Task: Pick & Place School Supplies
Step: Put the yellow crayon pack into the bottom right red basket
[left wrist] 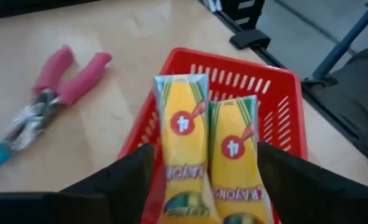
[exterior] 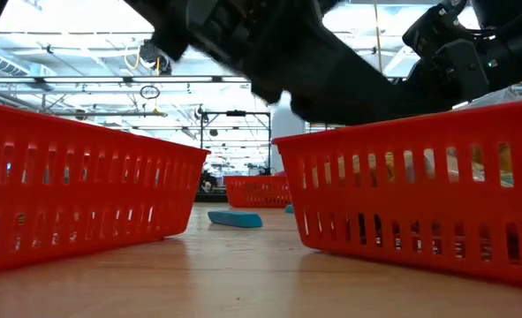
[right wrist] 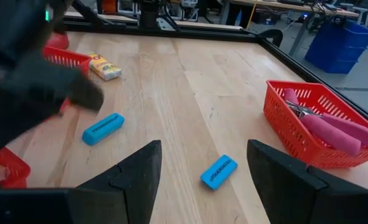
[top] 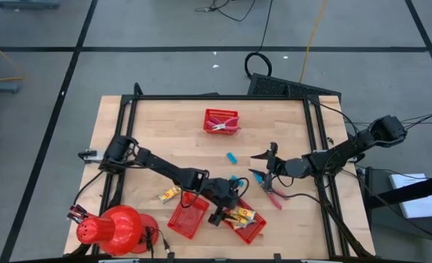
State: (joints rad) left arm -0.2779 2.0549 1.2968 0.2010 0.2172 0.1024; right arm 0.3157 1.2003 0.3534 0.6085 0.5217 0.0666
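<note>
My left gripper (top: 226, 210) is open above the near right red basket (left wrist: 277, 87). Two yellow crayon packs (left wrist: 187, 137) lie side by side in that basket, between the gripper's spread fingers. My right gripper (right wrist: 202, 177) is open and empty above the table's middle right, and it also shows in the high view (top: 265, 165). A blue eraser (right wrist: 219, 171) lies flat on the wood below it. A second blue eraser (right wrist: 103, 129) lies nearer my left arm. Pink-handled pliers (top: 271, 193) lie flat on the table beside the basket. Another crayon pack (top: 170, 193) lies on the wood. My left gripper's fingers (left wrist: 131, 180) stand on either side of the two crayon packs, coming from above. I cannot tell whether they touch the packs, which rest in the basket.
A second red basket (top: 188, 215) stands left of the one with the packs. A third basket (top: 221, 120) at the far middle holds pink-handled pliers (right wrist: 333, 127). A big red dome (top: 117, 230) stands at the near left corner. Bare wood lies between the far basket and the arms.
</note>
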